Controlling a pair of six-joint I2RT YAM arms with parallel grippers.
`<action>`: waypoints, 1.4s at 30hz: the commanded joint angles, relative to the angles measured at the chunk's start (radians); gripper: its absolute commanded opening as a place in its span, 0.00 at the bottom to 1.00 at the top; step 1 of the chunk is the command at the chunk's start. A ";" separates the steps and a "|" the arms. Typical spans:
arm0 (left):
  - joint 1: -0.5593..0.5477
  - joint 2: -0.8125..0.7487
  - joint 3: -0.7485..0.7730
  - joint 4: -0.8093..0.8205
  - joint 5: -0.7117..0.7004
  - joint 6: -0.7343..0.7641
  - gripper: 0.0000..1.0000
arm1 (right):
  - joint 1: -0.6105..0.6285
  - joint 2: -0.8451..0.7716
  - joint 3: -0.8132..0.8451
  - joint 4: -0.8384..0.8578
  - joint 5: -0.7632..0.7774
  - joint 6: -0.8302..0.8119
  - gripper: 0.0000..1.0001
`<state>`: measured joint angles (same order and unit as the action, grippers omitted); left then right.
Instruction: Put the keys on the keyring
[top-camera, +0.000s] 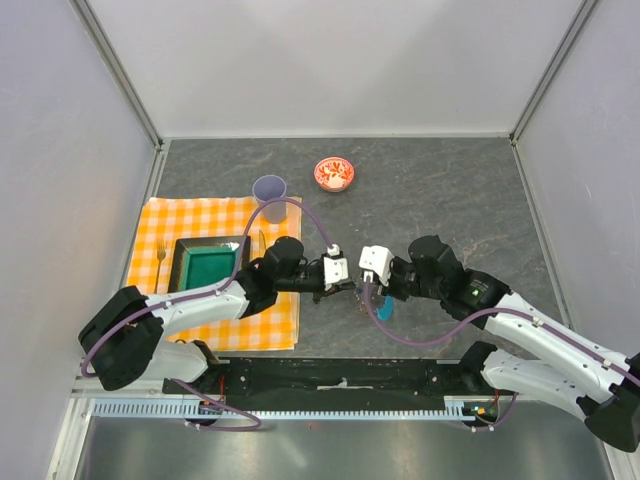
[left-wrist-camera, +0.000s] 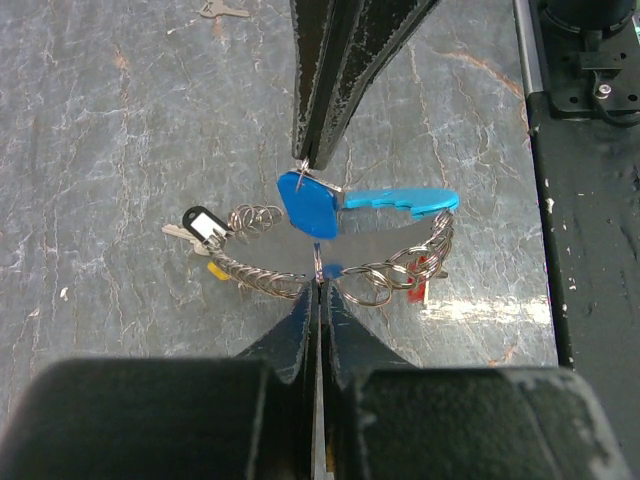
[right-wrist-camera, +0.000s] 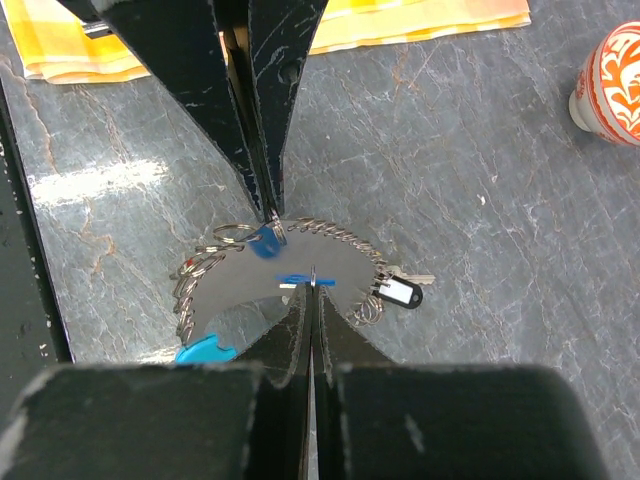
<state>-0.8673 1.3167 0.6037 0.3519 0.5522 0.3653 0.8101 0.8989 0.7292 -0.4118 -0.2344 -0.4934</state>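
The two arms meet nose to nose over the near middle of the grey table (top-camera: 450, 190), and the keyring (left-wrist-camera: 262, 275) hangs right between their tips. The left end effector (left-wrist-camera: 318, 285) has its fingers pressed together on the thin metal chain, pinching the near side of the loop, with a small blue bit showing just at the tips. The right end effector (right-wrist-camera: 312, 290) comes in from the opposite side, its fingers also pressed together, pinching the little wire ring of a blue-headed key (left-wrist-camera: 306, 208). That key sits inside the chain loop, between the two sets of tips, which are close together but not touching.

The chain spreads out to either side of the grip. Its bright blue crescent fob (left-wrist-camera: 400, 203) lies on the side towards the arm bases, just beside the blue-headed key. A red key (left-wrist-camera: 420, 290) hangs among the links below the fob. At the far end of the loop there is a key with a black-and-white tag (left-wrist-camera: 203, 222) and a yellowish one (left-wrist-camera: 217, 269) next to it. I cannot tell whether the chain rests on the table or is raised just off it.

One loose key (left-wrist-camera: 222, 10) lies on the table well apart from the loop. Farther back stand a red-and-white bowl (top-camera: 334, 174) and a pale cup (top-camera: 269, 189), and to the left a checked cloth (top-camera: 200, 215) carries a green tray (top-camera: 208, 266).
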 joint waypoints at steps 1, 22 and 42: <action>-0.010 -0.017 0.015 0.038 0.015 0.060 0.02 | 0.009 0.001 -0.001 0.056 -0.008 -0.019 0.00; -0.022 -0.051 0.008 0.065 0.045 0.043 0.02 | 0.049 0.026 -0.014 0.034 -0.011 -0.030 0.00; -0.025 -0.045 0.013 0.058 0.034 0.043 0.02 | 0.057 0.006 -0.016 0.025 0.021 -0.027 0.00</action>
<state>-0.8860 1.2922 0.6037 0.3534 0.5751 0.3767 0.8612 0.9253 0.7197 -0.3988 -0.2302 -0.5110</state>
